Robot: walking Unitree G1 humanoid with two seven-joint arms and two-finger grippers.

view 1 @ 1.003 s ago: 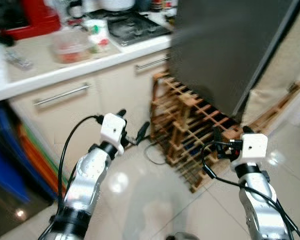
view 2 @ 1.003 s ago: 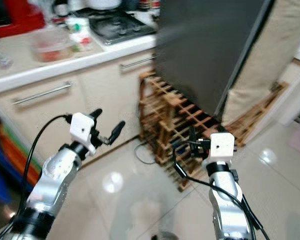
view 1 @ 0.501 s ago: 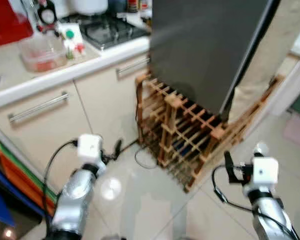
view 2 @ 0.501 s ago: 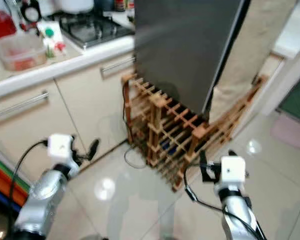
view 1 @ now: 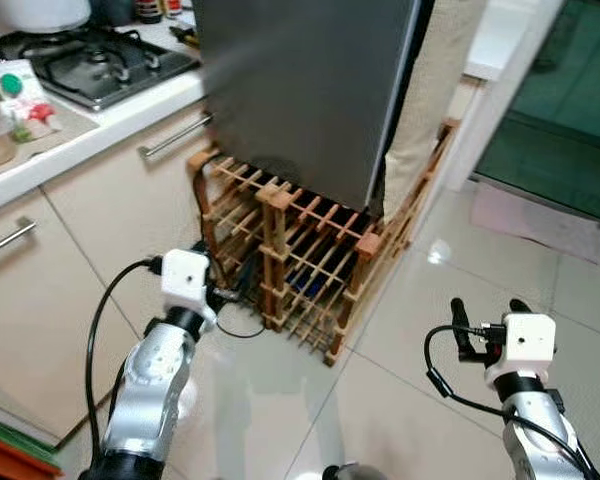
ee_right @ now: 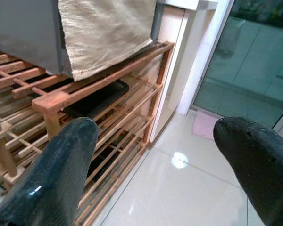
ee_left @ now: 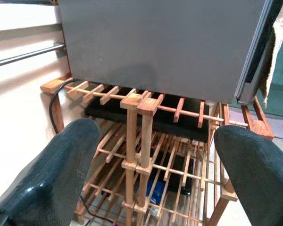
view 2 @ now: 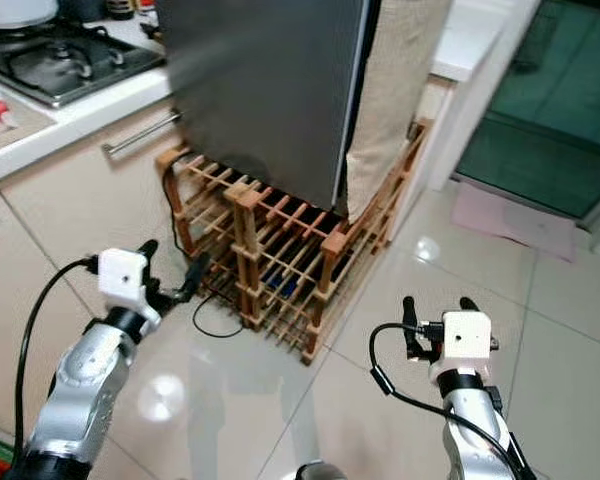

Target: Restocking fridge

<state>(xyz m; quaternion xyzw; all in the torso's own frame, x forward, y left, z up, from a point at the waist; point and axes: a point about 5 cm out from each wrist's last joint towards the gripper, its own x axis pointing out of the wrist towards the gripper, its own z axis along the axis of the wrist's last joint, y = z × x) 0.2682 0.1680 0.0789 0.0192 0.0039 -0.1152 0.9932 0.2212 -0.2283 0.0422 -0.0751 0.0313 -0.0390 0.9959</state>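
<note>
- Fridge point(view 1: 300, 90): grey door shut, standing on a wooden slatted rack point(view 1: 300, 270), just beside the table point(view 1: 90, 120) with the gas hob point(view 1: 100, 60). A beige cloth point(ee_right: 106, 30) hangs down its right side.
- Judged step: approach to the fridge, before opening. Nothing to restock is carried.
- Floor point(view 2: 400, 300): glossy tile; a black cable point(view 1: 245, 325) lies at the rack foot. Advice: stop short of rack and cable.
- Door's vertical edge strip point(ee_left: 254, 52) is the likely pull point; square up so one arm reaches it without brushing the cloth.
- Left hand point(view 2: 170, 285): released, empty, fingers point(ee_left: 47, 174) spread, pointed at the rack.
- Right hand point(view 1: 485, 315): released, empty, low over the tile.
</note>
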